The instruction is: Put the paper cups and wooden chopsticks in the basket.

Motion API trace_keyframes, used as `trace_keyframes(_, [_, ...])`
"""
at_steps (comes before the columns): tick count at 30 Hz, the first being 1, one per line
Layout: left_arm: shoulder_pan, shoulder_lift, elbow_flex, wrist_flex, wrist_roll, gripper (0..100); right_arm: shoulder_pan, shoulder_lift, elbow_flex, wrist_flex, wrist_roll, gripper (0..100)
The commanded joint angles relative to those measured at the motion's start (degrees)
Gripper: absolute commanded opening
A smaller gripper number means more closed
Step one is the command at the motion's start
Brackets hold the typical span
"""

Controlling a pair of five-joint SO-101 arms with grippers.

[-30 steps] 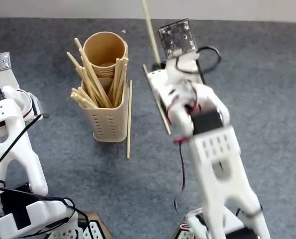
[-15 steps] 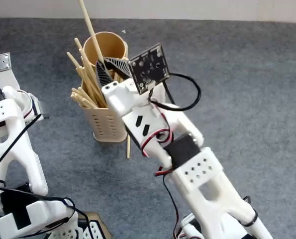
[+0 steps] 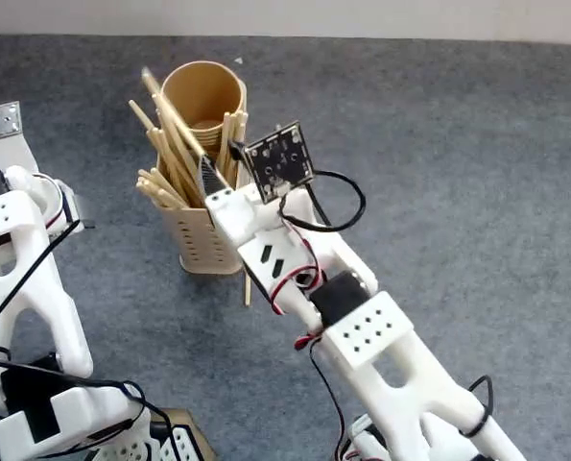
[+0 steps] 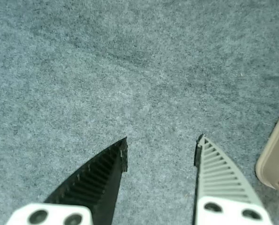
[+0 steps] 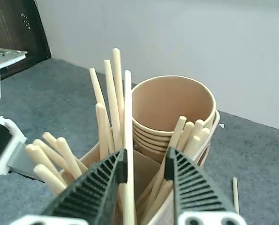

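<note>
Grey carpet covers the surface (image 3: pixel 477 144), which runs back to a pale wall (image 5: pixel 177 33) with a dark panel (image 5: pixel 12 28) beside it. The basket (image 3: pixel 208 240) stands upright, holding stacked paper cups (image 3: pixel 203 96) and many chopsticks (image 3: pixel 170 168). One loose chopstick (image 5: pixel 234 192) lies beside it. The right gripper (image 5: pixel 146 152) hangs over the basket with its jaws parted. The left gripper (image 4: pixel 162 139) gapes over bare carpet.

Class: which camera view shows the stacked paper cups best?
The right wrist view: the paper cups show their nested rims side-on. The high view looks down into the top cup. The left wrist view faces carpet.
</note>
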Motion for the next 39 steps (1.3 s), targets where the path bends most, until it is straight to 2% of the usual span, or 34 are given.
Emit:
trace_keyframes(1, [1.45, -0.57, -0.31, -0.44, -0.62, 25, 0.40, -4.09, -6.02, 3.82, 2.02, 10.5])
trace_keyframes(4, [1.27, -0.57, -0.31, -0.35, -0.62, 25, 0.57, -4.00, -7.78, 5.32, 2.73, 0.0])
trace_keyframes(11, [1.19, -0.57, -0.31, -0.35, -0.62, 25, 0.31, -4.00, -6.20, 16.40, 2.46, 1.4])
trace_keyframes(14, [1.19, -0.57, 0.31, -0.44, -0.62, 25, 0.75, -4.00, -1.19, 16.75, 2.73, 1.4])
trace_keyframes(21, [1.54, -0.57, 0.84, -1.76, -0.70, 25, 9.89, -7.16, 8.31, 20.79, 2.73, 1.4])
trace_keyframes(25, [1.54, -0.57, 0.84, -1.76, -0.62, 25, 11.65, -13.05, 9.19, 24.31, 2.73, 1.4])
trace_keyframes(28, [1.54, -0.57, 0.84, -1.76, -0.62, 25, 11.03, -17.19, 9.45, 25.10, 2.64, 1.4])
trace_keyframes(32, [1.54, -0.57, 0.84, -1.41, -0.62, 25, 3.30, -16.57, 9.19, 19.38, 2.73, 1.4])
trace_keyframes(35, [1.27, -0.57, 0.84, -1.32, -0.62, 25, -0.75, -9.80, 8.22, 15.08, 3.34, 1.4])
trace_keyframes(39, [1.19, -1.01, 0.75, -1.41, -0.62, 25, -1.10, 6.11, -0.22, 13.85, 5.27, 1.4])
